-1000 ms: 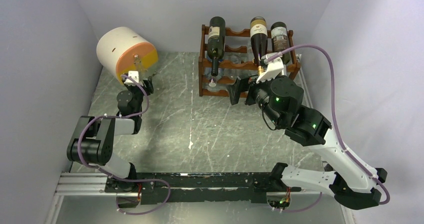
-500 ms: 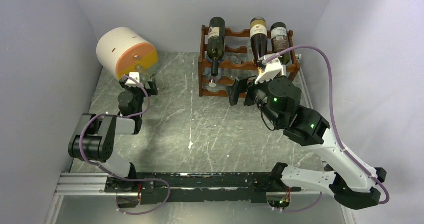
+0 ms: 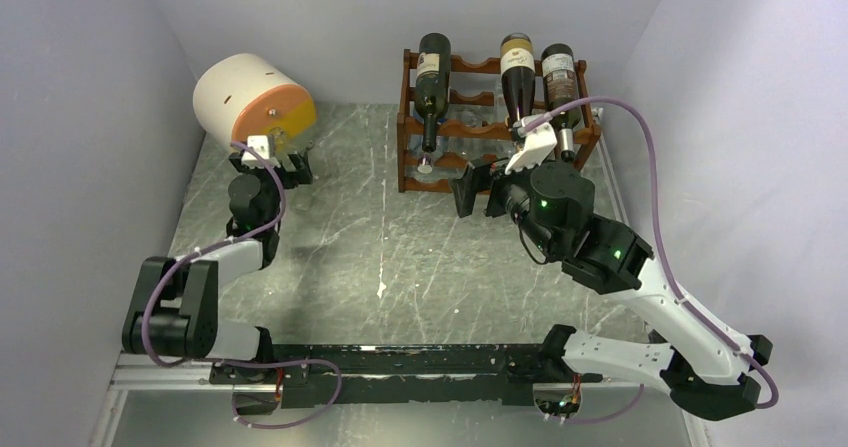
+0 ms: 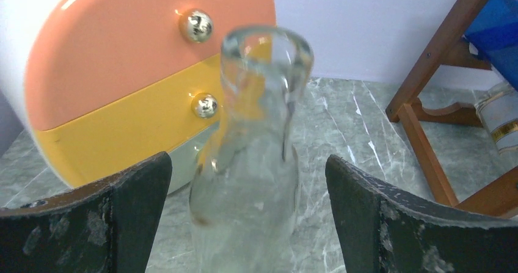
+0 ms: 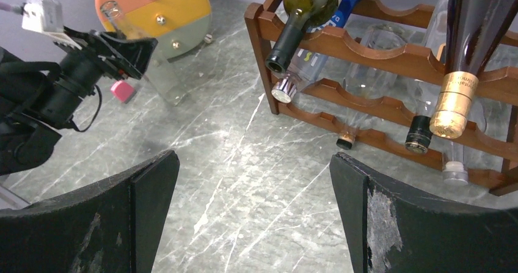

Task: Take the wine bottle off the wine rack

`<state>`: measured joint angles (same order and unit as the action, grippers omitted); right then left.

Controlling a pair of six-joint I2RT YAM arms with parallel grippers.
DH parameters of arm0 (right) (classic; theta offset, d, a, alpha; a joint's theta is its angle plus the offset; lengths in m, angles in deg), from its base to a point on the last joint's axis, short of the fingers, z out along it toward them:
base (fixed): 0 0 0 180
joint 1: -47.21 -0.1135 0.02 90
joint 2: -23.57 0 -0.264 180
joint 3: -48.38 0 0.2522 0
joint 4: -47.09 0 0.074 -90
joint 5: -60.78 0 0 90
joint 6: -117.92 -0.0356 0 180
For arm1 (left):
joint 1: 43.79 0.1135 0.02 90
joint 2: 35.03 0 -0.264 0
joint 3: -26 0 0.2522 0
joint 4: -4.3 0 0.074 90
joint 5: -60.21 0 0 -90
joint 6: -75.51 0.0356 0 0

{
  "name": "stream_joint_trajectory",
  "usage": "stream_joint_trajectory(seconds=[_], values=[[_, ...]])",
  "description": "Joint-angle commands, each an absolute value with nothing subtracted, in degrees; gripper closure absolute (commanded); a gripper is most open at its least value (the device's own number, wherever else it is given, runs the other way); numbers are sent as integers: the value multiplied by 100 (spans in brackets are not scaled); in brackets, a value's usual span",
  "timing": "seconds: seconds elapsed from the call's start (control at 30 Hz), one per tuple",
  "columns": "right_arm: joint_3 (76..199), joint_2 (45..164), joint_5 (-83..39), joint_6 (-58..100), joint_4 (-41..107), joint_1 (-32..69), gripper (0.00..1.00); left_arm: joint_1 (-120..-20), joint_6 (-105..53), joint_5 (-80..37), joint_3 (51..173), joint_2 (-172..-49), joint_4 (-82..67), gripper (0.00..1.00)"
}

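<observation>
A clear glass wine bottle [image 4: 256,132] stands on the marble table in front of the round container, seen also in the right wrist view [image 5: 153,65]. My left gripper [image 4: 247,187] is open, with one finger on each side of the bottle and a gap to the glass on both. The dark wooden wine rack [image 3: 470,127] stands at the back and carries a green bottle [image 3: 432,72], a gold-capped bottle [image 3: 517,72] and another dark bottle [image 3: 560,72]; clear bottles lie in its lower tiers [image 5: 366,71]. My right gripper [image 3: 478,185] hangs open and holds nothing just in front of the rack.
A round white container [image 3: 250,102] with an orange and yellow front and brass knobs sits at the back left, right behind the clear bottle. A small pink object [image 5: 122,91] is beside the left gripper. Purple walls close in on both sides and the back.
My left gripper's jaws have spread wide and let go of the clear bottle, and the left gripper has stayed at about the same height. The right gripper has hardly moved in front of the rack.
</observation>
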<state>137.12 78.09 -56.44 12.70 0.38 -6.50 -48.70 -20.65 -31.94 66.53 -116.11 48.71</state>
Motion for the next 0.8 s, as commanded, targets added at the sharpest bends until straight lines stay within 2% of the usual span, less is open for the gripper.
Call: stream_joint_trajectory(seconds=[0.0, 0.13, 0.47, 0.77], values=[[13588, 7719, -5550, 1252, 278, -660, 0, -4819, -2456, -3703, 6968, -11054, 3790, 1], [13562, 7863, -5465, 1301, 392, -665, 0, -4819, -2735, -3995, 7440, -10658, 2383, 1], [13741, 8489, -5380, 1387, 677, -656, 0, -4819, -2981, -3319, 7789, -9121, 274, 1], [14338, 9328, -5341, 1299, 495, -646, 0, -4819, -2658, -2552, 8108, -8365, -386, 1]])
